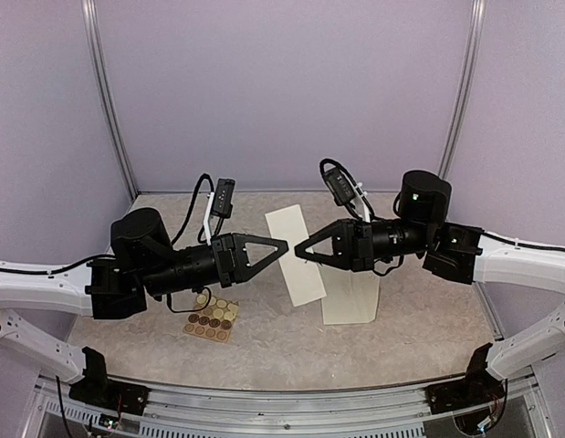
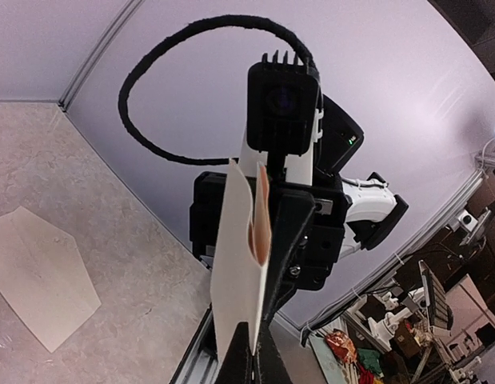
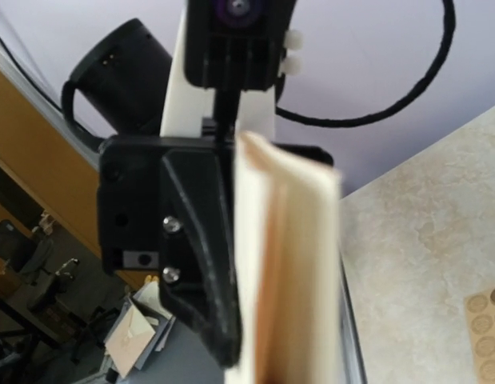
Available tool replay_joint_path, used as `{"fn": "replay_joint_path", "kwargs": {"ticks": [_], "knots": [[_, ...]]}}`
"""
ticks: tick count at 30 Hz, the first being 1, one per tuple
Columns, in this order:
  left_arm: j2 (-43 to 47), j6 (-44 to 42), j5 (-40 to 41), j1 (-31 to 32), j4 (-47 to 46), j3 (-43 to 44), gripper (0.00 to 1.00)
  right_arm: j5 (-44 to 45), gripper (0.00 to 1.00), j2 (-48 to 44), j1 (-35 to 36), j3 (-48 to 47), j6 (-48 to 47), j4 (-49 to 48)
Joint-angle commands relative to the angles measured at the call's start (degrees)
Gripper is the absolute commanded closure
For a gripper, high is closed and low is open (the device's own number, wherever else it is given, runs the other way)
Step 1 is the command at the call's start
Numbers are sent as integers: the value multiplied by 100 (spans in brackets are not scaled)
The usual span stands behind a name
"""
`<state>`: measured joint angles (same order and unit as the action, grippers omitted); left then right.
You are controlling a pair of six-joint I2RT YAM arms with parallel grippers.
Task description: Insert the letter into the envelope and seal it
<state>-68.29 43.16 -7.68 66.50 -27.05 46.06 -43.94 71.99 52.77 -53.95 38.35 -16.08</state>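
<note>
A: What is the biggest thing here?

B: The worktop (image 1: 291,351). It is pale and speckled. Next come the 2 arms. The left arm (image 1: 172,265) and the right arm (image 1: 419,233) reach in from the sides. They are about level, up off the worktop, and they point nose to nose in the middle.

A: Where is the letter?

B: The letter (image 1: 305,278) is up in the air between them. It is folded, cream outside and pinkish inside. Its long side runs from near to far, a bit slanted.

A: And the envelope?

B: The envelope (image 1: 350,301) lies flat on the worktop, low and just to the right of the letter, partly under the right arm. Its long side runs near to far too. From the left wrist its pointy flap (image 2: 63,320) looks laid out flat, so I think it is open.

A: Which arm is closer to it?

B: The right arm. The letter has to go down and to the right to reach it.

A: What are the pincers doing?

B: The left pincer (image 1: 284,246) is pressed together on 1 long edge of the letter. The right pincer (image 1: 300,249) is opening slightly around the other long edge.

A: Anything smaller?

B: A tan sticker card (image 1: 212,318) lies under the left arm, well apart from the envelope.
</note>
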Motion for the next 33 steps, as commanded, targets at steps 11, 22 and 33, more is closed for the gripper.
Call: {"fn": "replay_joint_path", "kwargs": {"ticks": [11, 22, 33], "knots": [[297, -235, -249, 5, -266, -177, 100, 937, 13, -256, 40, -26, -279, 767], [243, -268, -155, 10, -77, -155, 100, -212, 78, -97, 66, 40, 218, -578], [166, -156, -406, 113, -38, -282, 68, 421, 100, -298, 51, 152, 348, -824]]}}
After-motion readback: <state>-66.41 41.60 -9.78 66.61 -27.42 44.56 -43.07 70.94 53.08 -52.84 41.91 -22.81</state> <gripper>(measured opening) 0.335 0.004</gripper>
